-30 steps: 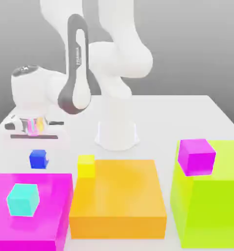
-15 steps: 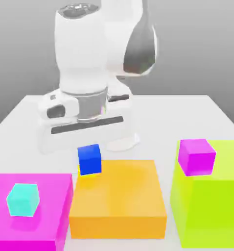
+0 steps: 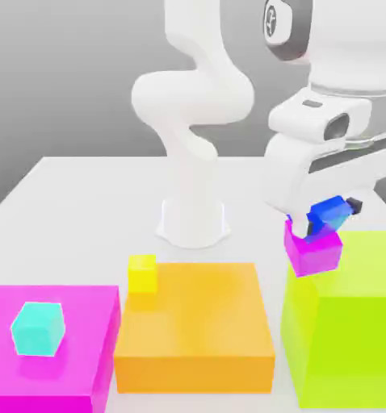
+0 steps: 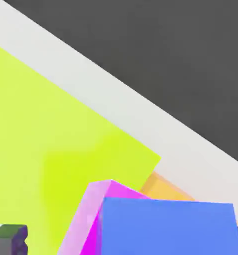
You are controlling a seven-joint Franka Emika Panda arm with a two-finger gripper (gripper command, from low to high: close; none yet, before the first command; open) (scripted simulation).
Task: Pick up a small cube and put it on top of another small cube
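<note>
The tiny blue cube [image 3: 329, 214] hangs tilted, its lower edge touching the top of the small magenta-purple cube [image 3: 313, 253]. That cube sits on the near left corner of the tall lime block [image 3: 350, 323] at the exterior view's right. My gripper [image 3: 330, 216] comes down from above, tilted, and is open around the blue cube; one dark fingertip [image 3: 354, 205] shows beside it. In the hand view the blue cube [image 4: 168, 229] lies over the magenta-purple cube [image 4: 93, 214], with a dark finger [image 4: 9, 240] to one side.
An orange block [image 3: 196, 323] lies in the middle with a small yellow cube [image 3: 142, 273] at its far left corner. A big flat magenta block [image 3: 75, 323] at the exterior view's left carries a cyan cube [image 3: 37, 328]. The arm's white base [image 3: 194, 219] stands behind on the table [image 3: 83, 202].
The arm swung from the exterior view's left to its right, lifting the blue cube off the table and carrying it onto the magenta-purple cube, which has shifted slightly left.
</note>
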